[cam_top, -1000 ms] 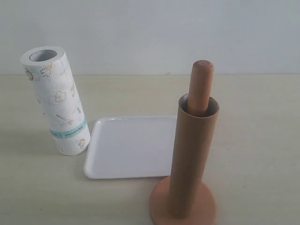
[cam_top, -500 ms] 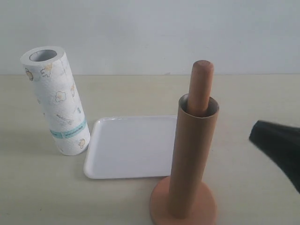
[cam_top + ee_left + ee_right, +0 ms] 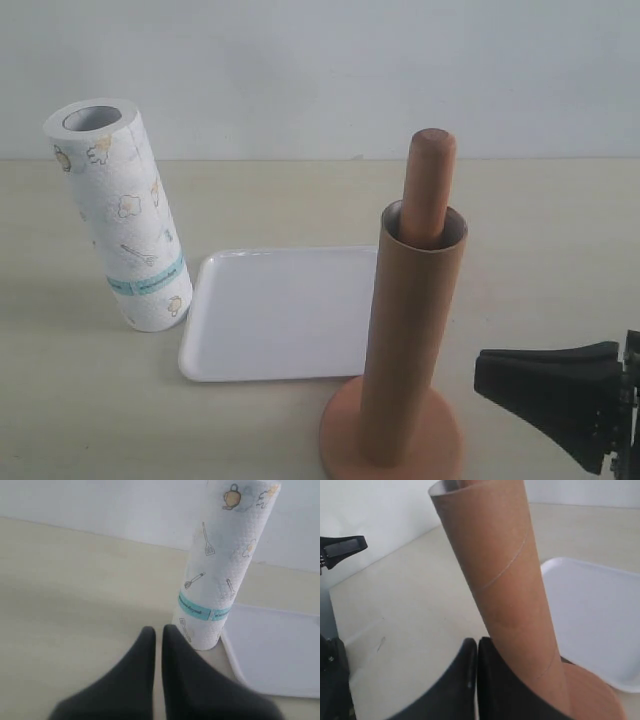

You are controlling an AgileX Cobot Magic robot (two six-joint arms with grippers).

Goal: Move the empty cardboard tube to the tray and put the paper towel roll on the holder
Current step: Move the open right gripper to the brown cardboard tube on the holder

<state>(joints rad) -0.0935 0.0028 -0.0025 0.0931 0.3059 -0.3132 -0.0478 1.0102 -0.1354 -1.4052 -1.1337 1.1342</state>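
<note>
**Right gripper lowered beside the sleeved holder**

Over the last half second the right gripper (image 3: 488, 370) has dropped from mid-height at the right edge of the exterior view. It has also advanced toward 9 o'clock. It now sits low over the table (image 3: 540, 220), at 3 o'clock of the holder (image 3: 430, 175), near its round base but apart from it. A second ago it was out of view. Nothing else has shifted.

The empty cardboard tube (image 3: 408, 340) stands sleeved over the holder's post, whose rounded top rises out of its open end. The holder stands at the 5 o'clock corner of the tray (image 3: 280, 310), its base overlapping that corner in the exterior view. The paper towel roll (image 3: 125, 215) stands upright on the table at the tray's 9 o'clock, just beside its rim.

In the right wrist view the gripper's fingers lie together, empty, tips just beside the tube's lower wall; contact cannot be judged. The left gripper (image 3: 158, 630) likewise has its fingers together on nothing, tips well short of the roll.
</note>
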